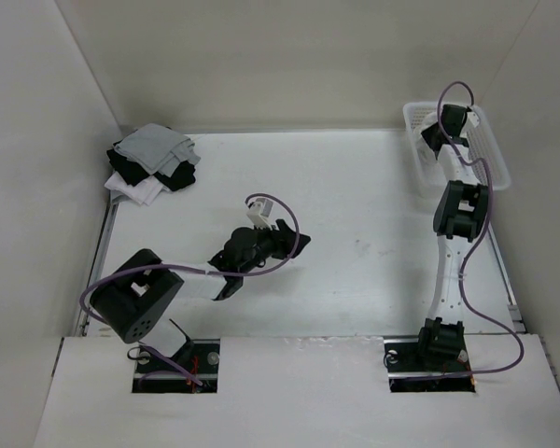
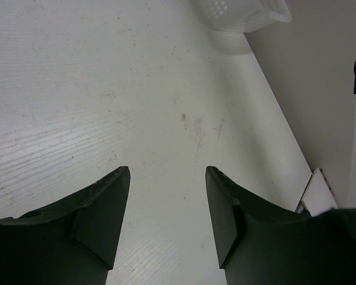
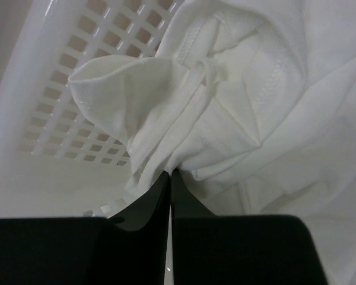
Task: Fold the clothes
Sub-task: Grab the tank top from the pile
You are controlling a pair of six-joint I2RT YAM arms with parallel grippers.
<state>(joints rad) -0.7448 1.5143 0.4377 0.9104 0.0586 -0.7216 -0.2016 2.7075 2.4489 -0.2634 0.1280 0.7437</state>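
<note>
Wrist view shows right pincer [image 3: 169, 175] pinching clothes [image 3: 231, 113].

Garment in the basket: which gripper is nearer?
Right. The right gripper is inside the basket, shut on a bunched fold of the garment. The left gripper hangs open over the table, well away from the basket.

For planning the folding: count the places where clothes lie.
2. A grey, black and white stack at the far left corner; a white garment in the basket at far right, pinched by the right end effector. More may be hidden.
</note>
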